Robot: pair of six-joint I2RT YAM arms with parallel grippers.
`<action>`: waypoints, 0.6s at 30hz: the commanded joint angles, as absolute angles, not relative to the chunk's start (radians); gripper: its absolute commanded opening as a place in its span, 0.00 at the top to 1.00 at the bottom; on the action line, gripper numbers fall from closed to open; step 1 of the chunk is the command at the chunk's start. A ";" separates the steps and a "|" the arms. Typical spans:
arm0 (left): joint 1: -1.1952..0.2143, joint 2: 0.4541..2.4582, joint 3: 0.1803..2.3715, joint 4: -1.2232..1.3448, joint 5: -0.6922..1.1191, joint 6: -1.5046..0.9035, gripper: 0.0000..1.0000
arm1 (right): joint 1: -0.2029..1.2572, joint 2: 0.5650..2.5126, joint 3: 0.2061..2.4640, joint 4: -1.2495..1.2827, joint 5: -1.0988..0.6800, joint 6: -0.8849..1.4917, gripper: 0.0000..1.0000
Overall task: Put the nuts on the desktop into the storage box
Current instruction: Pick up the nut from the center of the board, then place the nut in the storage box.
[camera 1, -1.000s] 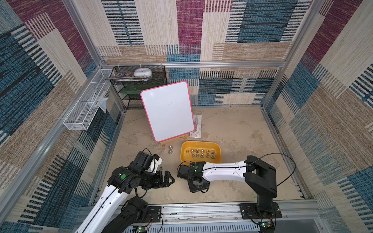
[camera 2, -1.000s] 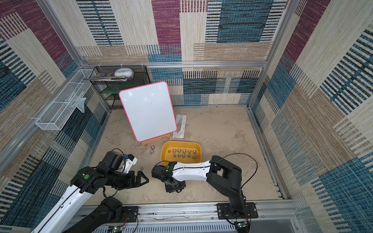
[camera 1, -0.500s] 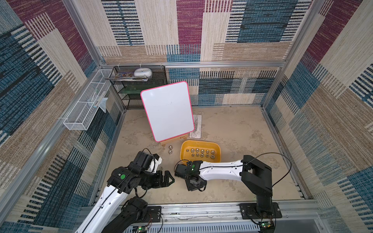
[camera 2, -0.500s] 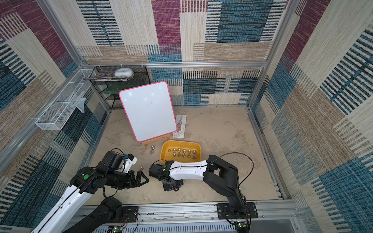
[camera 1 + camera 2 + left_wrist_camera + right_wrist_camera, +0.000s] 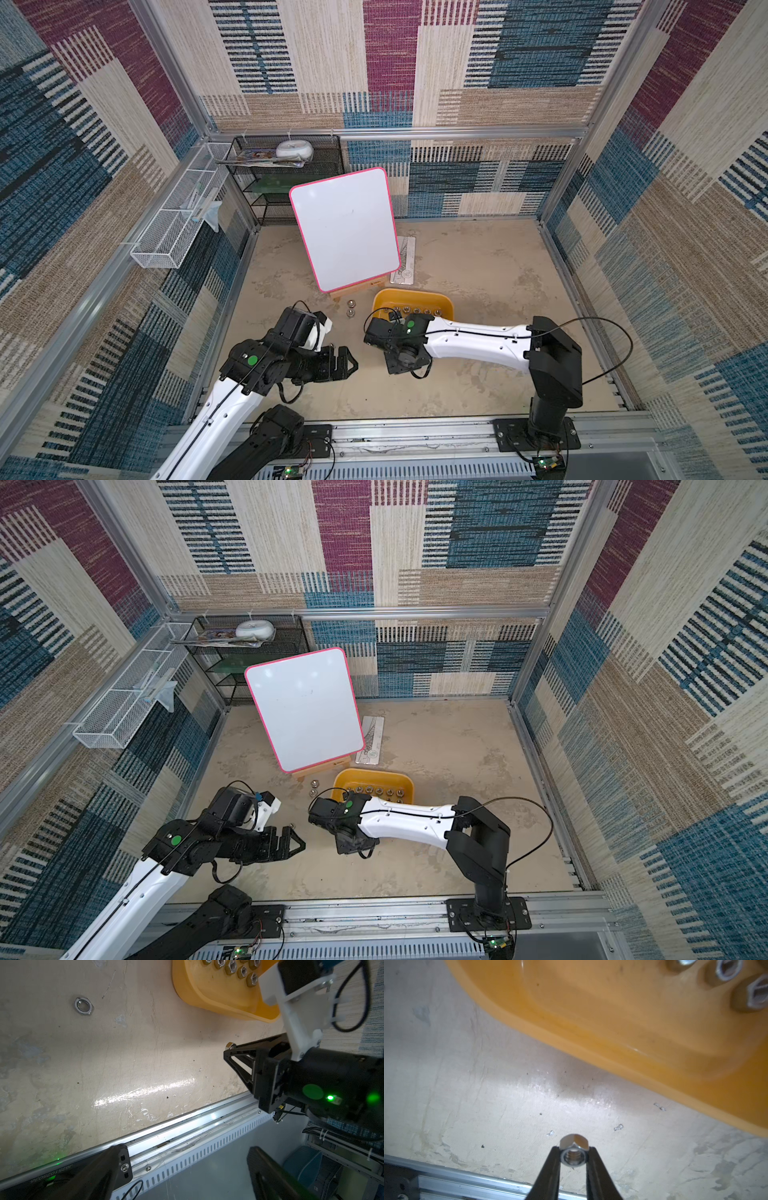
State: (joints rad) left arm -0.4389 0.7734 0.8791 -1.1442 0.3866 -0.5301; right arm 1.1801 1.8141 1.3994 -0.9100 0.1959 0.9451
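As right jaws pinch nut [image 5: 572, 1154], box [image 5: 591, 1012] (orange)

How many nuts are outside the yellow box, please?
4: two nuts on the desktop left of the box, one by the left hand, one gripped in the right hand; arms may hide more.

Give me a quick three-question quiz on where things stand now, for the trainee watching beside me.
1. True or false: the left tool is shut.
2. What is pinched in the right tool? A) a nut B) a pen C) nothing
3. Fill in: the pinched nut is outside the storage box, above the ____.
Key: 1 false, its jaws stand open; 2 A; 3 desktop.
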 commanded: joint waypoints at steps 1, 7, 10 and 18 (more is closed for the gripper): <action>-0.439 0.788 0.892 -1.119 0.369 -0.514 0.00 | 1.137 1.793 1.425 -0.944 0.227 0.914 0.74; -0.438 0.816 0.901 -1.090 0.368 -0.515 0.00 | 1.035 1.853 1.510 -0.940 0.229 0.796 0.74; -0.438 0.832 0.907 -1.079 0.362 -0.513 0.00 | 0.994 1.912 1.565 -0.931 0.224 0.733 0.74; -0.438 0.890 0.930 -1.069 0.332 -0.500 0.00 | 0.939 2.063 1.699 -0.906 0.194 0.623 0.73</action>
State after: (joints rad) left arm -0.4389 0.8814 0.9222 -1.0798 0.3592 -0.5163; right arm 0.9466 2.0361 1.6691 -0.9115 0.2062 0.6853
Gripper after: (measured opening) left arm 0.998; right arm 0.266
